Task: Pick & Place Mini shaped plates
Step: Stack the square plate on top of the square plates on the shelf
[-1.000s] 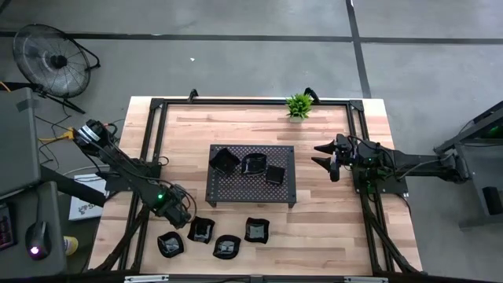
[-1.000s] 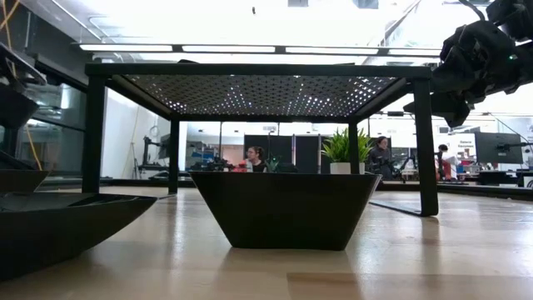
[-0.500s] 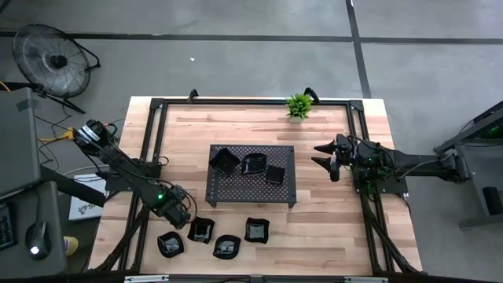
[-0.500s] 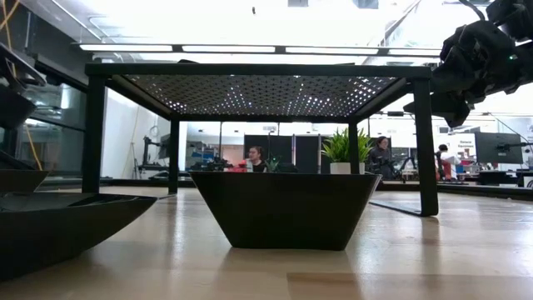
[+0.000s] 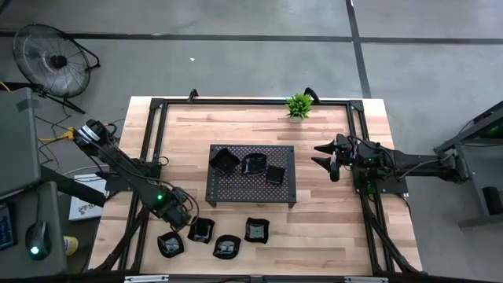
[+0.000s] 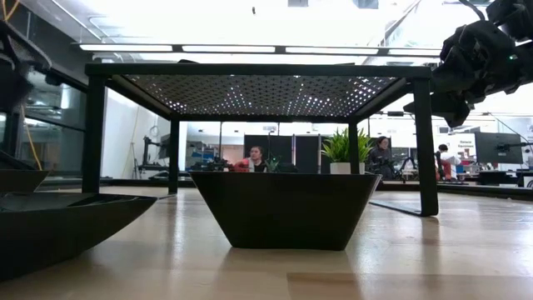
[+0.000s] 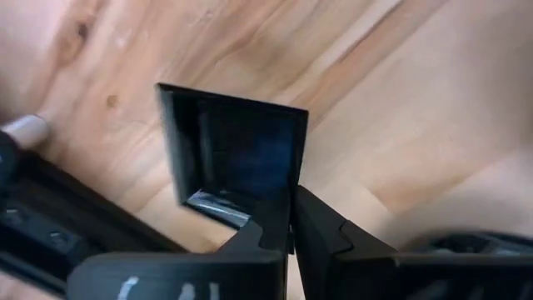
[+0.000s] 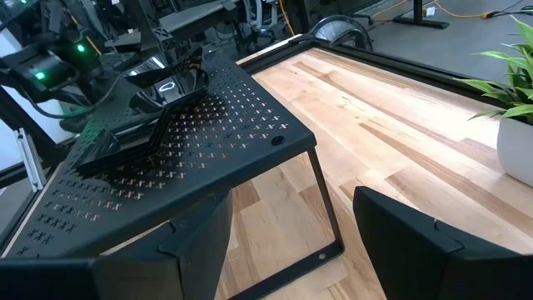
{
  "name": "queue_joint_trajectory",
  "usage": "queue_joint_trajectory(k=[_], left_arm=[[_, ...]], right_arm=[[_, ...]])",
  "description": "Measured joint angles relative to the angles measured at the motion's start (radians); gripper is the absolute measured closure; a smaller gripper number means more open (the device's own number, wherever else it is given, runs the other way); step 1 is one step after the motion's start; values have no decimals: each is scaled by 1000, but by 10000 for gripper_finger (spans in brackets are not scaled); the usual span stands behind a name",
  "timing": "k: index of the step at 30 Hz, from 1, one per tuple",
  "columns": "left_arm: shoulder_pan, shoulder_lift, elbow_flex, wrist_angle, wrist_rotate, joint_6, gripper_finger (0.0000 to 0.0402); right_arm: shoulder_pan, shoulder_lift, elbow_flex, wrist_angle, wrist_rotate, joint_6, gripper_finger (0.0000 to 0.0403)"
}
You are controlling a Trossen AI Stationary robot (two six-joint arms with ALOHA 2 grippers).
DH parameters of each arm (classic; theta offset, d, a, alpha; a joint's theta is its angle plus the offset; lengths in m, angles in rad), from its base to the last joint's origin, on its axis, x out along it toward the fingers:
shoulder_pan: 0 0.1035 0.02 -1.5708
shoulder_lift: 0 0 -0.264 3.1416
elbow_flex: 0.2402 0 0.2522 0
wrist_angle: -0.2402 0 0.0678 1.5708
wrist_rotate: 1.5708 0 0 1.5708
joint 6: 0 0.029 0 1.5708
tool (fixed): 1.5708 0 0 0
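From above we see the left gripper [image 5: 187, 221] low at the near left of the table [image 5: 330, 228], right beside a square plate [image 5: 203, 229] in the near row. Three more plates lie there: one to its left [image 5: 170, 244], one nearer the table edge [image 5: 226, 248], and one to the right [image 5: 255, 230]. Three plates sit on the perforated tray [image 5: 236, 191] in the middle: a square one [image 5: 223, 161], a wavy one [image 5: 253, 165] and a small one [image 5: 275, 174].

Only the left wrist view shows the grip: the fingers [image 7: 266, 229] are pinched nearly together on the rim of the square plate [image 7: 237, 162], which looks tilted above the wood.

The right gripper [image 5: 324, 156] hovers at the right, apart from the tray. The right wrist view shows its jaws spread wide with nothing between them, facing the tray [image 8: 166, 158] with plates [image 8: 162, 87] on top.

The level view gives what the others do not: a plate [image 6: 286, 208] resting on the table in front of the tray's legs, and a plant [image 6: 341, 150] behind. From above that plant [image 5: 299, 104] stands at the far edge.
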Motion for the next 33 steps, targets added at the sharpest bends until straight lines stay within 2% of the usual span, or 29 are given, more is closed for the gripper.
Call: queue_joint_trajectory(k=[6,12,20,28,33], left_arm=[[0,0,109,-162,-36,103,397],[0,0,276,-401,-103,157,397],[0,0,543,-633,-337,338,397],[2,1,726,-644,-627,705,397],[62,1,794,-545,-702,996,397]], right_arm=[[0,0,0,0,0,0,157],[0,0,0,0,0,0,157],[0,0,0,0,0,0,157],[0,0,0,0,0,0,157],[0,0,0,0,0,0,157]])
